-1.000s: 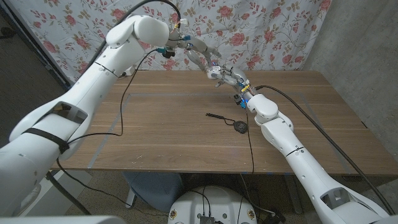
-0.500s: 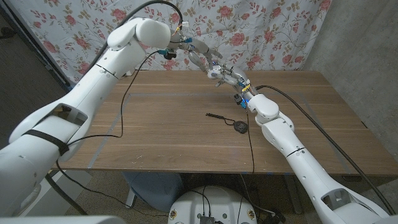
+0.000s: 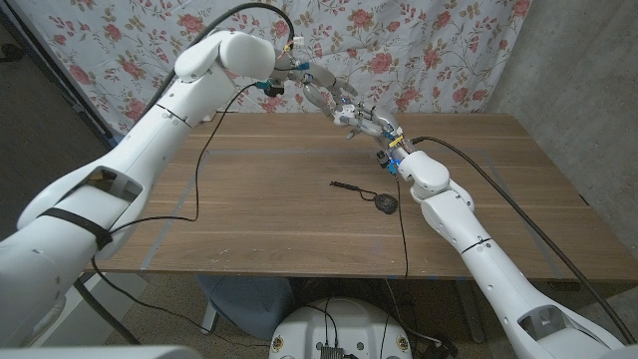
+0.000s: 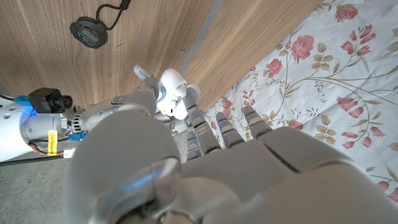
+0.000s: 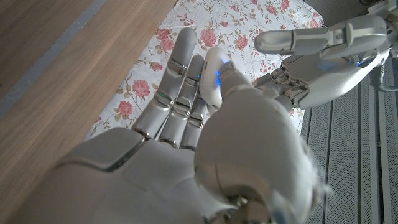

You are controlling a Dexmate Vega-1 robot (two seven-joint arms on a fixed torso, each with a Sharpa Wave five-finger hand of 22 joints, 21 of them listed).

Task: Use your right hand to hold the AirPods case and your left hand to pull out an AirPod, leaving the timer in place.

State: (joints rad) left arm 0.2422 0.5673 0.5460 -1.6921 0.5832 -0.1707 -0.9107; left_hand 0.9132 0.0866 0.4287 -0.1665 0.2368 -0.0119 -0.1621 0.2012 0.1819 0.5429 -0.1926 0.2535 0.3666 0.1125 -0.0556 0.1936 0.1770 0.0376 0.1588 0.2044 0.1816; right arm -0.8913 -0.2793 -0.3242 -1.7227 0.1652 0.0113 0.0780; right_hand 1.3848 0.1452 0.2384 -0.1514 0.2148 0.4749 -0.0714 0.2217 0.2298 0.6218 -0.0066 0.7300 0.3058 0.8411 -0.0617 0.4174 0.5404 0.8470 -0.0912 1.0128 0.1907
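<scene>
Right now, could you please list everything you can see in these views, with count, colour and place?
AirPods case: one, white, held up off the table at its far edge, in the right hand's grip, with the left hand's fingers at it.
Timer: one, black and round with a black cord trailing from it, lying on the table right of centre, near the right forearm.
Table: one, brown wood.
Curtain: one, white with pink roses, hanging behind the table.
Cables: black, running along both arms and across the tabletop.
Left hand: white and grey, raised above the far edge, reaching to the case.
Right hand: white and grey, raised at the far edge, holding the case.
</scene>
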